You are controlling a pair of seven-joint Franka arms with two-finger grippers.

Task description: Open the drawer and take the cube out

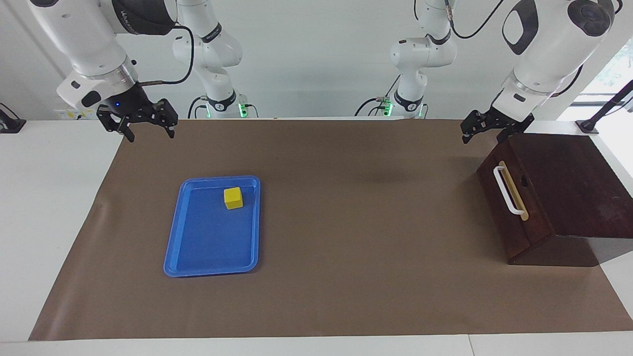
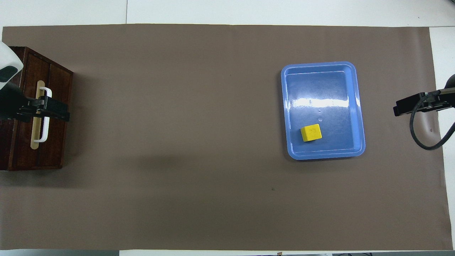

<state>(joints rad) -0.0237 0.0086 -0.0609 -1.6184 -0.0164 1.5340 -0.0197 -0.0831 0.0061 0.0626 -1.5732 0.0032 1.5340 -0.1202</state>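
A white bench with a big brown mat.

The brown mat covers most of the white bench. A plain white wall stands at the back, with a bright window at one side.

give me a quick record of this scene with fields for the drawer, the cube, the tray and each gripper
drawer: shut, flush in its dark wooden box at the left arm's end of the table
handle: white bar on a tan strip, not gripped
cube: yellow, in the blue tray, in the part nearer the robots
tray: blue, flat on the brown mat, toward the right arm's end
left gripper: raised over the box's top edge, holding nothing
right gripper: jaws open, raised over the mat's end edge, empty
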